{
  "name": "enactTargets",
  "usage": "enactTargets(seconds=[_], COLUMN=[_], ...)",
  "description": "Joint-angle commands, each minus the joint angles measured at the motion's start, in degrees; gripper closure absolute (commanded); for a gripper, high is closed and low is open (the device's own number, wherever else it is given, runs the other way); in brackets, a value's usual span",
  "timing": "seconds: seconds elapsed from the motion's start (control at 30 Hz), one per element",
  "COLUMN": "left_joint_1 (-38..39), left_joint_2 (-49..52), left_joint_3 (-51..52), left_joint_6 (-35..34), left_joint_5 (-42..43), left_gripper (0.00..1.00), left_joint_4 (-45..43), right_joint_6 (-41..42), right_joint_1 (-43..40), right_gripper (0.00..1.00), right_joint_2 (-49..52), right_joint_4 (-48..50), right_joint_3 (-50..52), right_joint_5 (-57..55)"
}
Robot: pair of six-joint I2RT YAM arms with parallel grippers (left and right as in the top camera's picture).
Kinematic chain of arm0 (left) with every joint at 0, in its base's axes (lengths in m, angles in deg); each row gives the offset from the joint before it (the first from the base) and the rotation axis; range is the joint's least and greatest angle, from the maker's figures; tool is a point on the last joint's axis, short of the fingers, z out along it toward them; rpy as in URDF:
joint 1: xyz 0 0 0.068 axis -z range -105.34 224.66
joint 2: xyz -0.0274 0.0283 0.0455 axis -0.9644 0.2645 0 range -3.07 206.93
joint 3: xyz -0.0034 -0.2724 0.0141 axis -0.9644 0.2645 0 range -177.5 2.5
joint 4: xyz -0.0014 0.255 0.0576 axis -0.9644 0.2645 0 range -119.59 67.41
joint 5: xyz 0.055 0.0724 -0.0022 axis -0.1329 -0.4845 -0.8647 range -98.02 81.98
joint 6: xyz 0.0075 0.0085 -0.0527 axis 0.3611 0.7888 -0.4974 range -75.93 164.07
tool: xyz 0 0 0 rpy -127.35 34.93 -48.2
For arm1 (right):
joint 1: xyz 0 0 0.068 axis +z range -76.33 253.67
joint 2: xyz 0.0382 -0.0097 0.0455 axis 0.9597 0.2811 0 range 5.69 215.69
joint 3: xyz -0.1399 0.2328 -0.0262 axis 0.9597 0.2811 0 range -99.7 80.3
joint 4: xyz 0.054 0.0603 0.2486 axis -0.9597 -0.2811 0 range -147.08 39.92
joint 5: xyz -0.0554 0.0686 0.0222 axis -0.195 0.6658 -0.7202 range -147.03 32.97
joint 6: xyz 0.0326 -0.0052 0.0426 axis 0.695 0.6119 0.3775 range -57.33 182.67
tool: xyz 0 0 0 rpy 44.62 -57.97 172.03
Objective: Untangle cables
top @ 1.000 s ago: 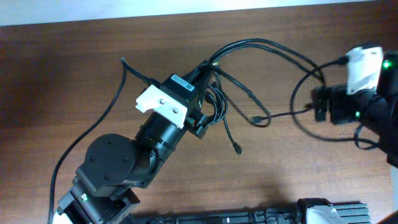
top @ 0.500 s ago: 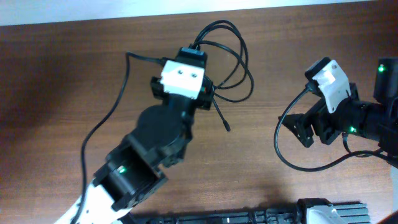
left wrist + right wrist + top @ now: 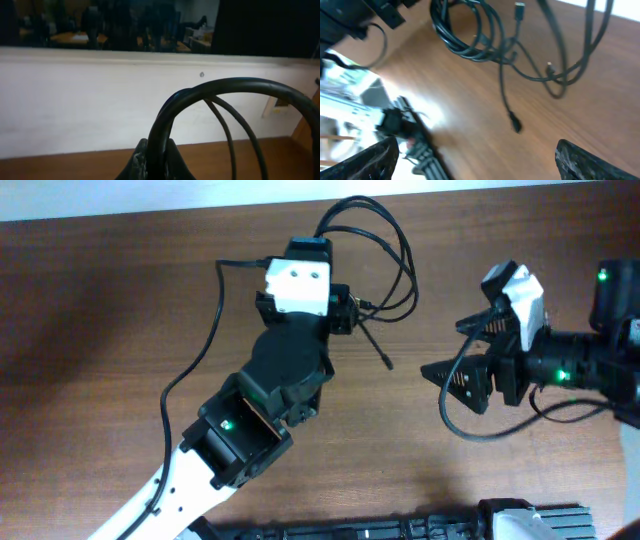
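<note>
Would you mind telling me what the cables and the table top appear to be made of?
The cables look like rubber- or plastic-jacketed cord: black, smooth, faintly glossy, bending in free loops. The table top looks like brown wood or wood-look laminate: visible grain streaks, soft sheen.

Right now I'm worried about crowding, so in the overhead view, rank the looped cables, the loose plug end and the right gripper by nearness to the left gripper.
1. Looped cables: clamped in the left gripper.
2. Loose plug end: between the grippers, nearer the right one.
3. Right gripper: open, past the plug, right side.
</note>
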Motion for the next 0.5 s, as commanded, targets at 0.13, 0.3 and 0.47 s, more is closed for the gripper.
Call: enactTargets(seconds=[0.13, 0.3, 0.47], left_joint_1=[-6.27, -11.37, -13.70], left_joint_2=[-0.15, -0.15, -0.13], left_joint_3=[-0.87, -0.87, -0.87], left_joint_6=[-20.33, -30.18, -42.23], left_joint_5=[14.49, 24.87, 30.69], left_gripper=[1.00, 1.00, 1.00], left_joint_4=[-2.58, -5.31, -6.97], right_joint_6=[4.48, 9.60, 11.19], right_joint_1=[-0.07, -0.07, -0.07], right_gripper=[0.01, 0.01, 0.01], right_joint_2=[2.93, 4.72, 6.40], right_joint_4=[0.24, 0.39, 2.29], right_joint_3=[-0.44, -0.44, -0.44], right_joint_5=[13.27, 15.87, 21.66])
